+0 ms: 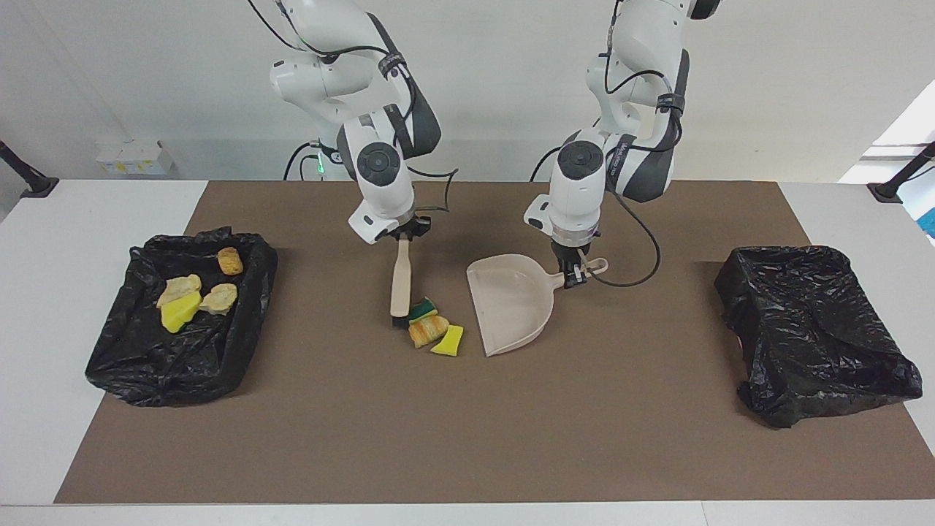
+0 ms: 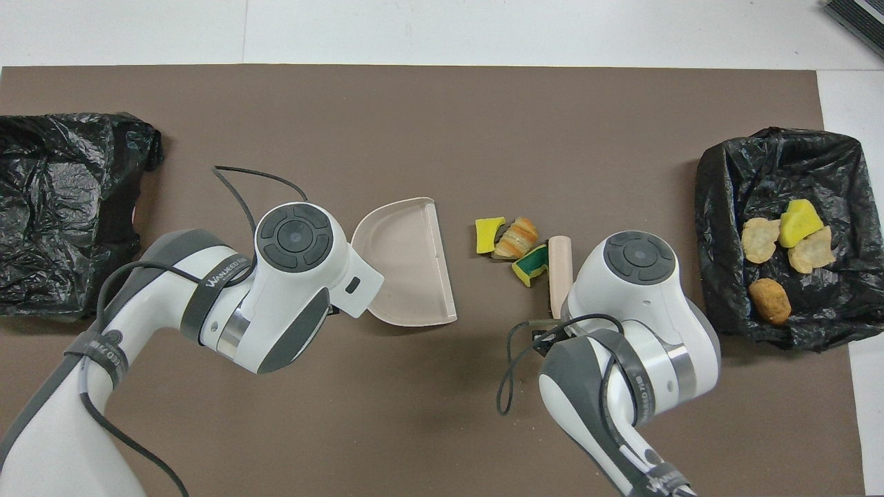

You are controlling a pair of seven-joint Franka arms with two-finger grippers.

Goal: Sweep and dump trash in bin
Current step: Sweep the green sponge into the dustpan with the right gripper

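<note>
R gripper (image 1: 404, 232) clamped tight on top end of brush (image 1: 399, 278); brush slants low, bristle end on mat, touching green-and-yellow sponge (image 1: 423, 310). L gripper (image 1: 572, 273) closed on dustpan (image 1: 511, 301) handle; pan flat on mat, open mouth toward the scraps. Loose trash: that sponge, striped tan foam lump (image 1: 428, 331) and yellow sponge piece (image 1: 448, 340), bunched btwn brush and pan mouth, not yet in. Four more scraps already in bin (image 1: 131, 351) at R arm's end; second bin (image 1: 814, 332) at L arm's end shows none. Risks, in my judgement: yellow piece sits near pan's corner, so an off-line push may slide it past the lip; light foam may roll under bristles; pan may skid if struck. Hidden: both grippers' fingertips masked by wrists in overhead view; bristles barely visible; second bin's interior unclear.
</note>
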